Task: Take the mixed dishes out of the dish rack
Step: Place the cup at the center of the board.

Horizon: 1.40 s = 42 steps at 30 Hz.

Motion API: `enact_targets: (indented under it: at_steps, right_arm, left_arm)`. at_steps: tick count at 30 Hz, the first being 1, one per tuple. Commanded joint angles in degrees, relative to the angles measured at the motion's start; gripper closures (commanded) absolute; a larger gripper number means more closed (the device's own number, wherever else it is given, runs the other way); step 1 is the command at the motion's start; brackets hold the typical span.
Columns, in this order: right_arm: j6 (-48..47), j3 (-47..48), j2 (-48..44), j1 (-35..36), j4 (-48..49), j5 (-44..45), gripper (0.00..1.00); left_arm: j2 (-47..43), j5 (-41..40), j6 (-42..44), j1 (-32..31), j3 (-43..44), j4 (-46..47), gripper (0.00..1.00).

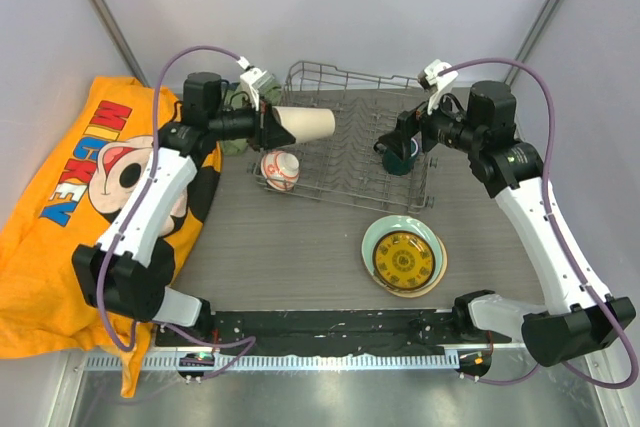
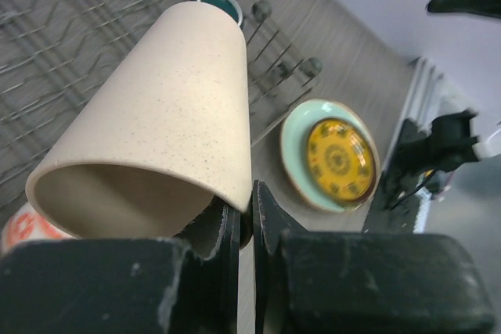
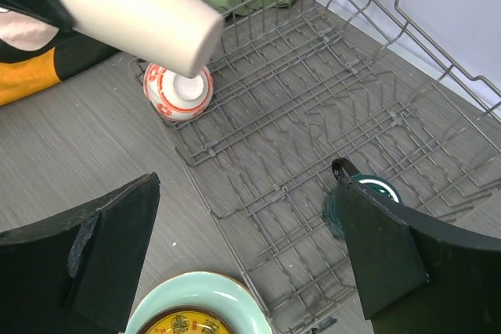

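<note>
Over dish rack (image 1: 345,152): beige cup (image 1: 305,124) horizontal, base rightward.

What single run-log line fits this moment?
left gripper: shut on beige cup, above dish rack | right gripper: open near dark teal mug | yellow plate on green plate

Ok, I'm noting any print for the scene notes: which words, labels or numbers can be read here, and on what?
"MICKEY": big curved letters on the orange cloth, left of the dish rack.
On the small yellow patterned plate: ornament only, no readable characters.
On the small red-orange bowl: painted marks, too small to read.
Nothing else legible.
</note>
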Motion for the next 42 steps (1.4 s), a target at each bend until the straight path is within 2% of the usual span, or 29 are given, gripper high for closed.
enact_targets:
  at_steps: [1, 3, 8, 16, 21, 27, 42]
  right_arm:
    - [-0.5, 0.8, -0.4, 0.2, 1.6, 2.1, 0.0]
    - [-0.3, 0.8, 0.3, 0.3, 1.6, 2.0, 0.0]
    - [-0.1, 0.3, 0.8, 0.2, 1.8, 2.2, 0.0]
    - [-0.6, -1.2, -0.4, 0.2, 1.7, 2.9, 0.01]
    - [-0.9, -2.0, -0.4, 0.1, 1.7, 3.3, 0.0]
    - [-1.3, -2.7, -0.3, 0.1, 1.9, 3.1, 0.0]
    - [-1.8, -3.3, 0.6, 0.2, 1.9, 3.5, 0.0]
  left_arm:
    - [-4.1, -10.8, 16.0, -2.0, 3.0, -19.9, 1.0]
    - [-5.3, -14.3, 16.7, -3.8, 1.5, -22.0, 1.0]
    - [-5.9, -27.4, 18.6, -14.1, -1.8, -24.4, 1.0]
    - [1.0, -42.1, 19.9, -30.5, -0.9, -30.9, 1.0]
    - [6.9, -50.9, 20.6, -37.8, -0.2, -33.6, 1.0]
    - [11.2, -56.6, 21.9, -45.2, 0.5, -35.0, 1.0]
    - [12.4, -60.8, 27.1, -52.5, 4.2, -40.1, 1.0]
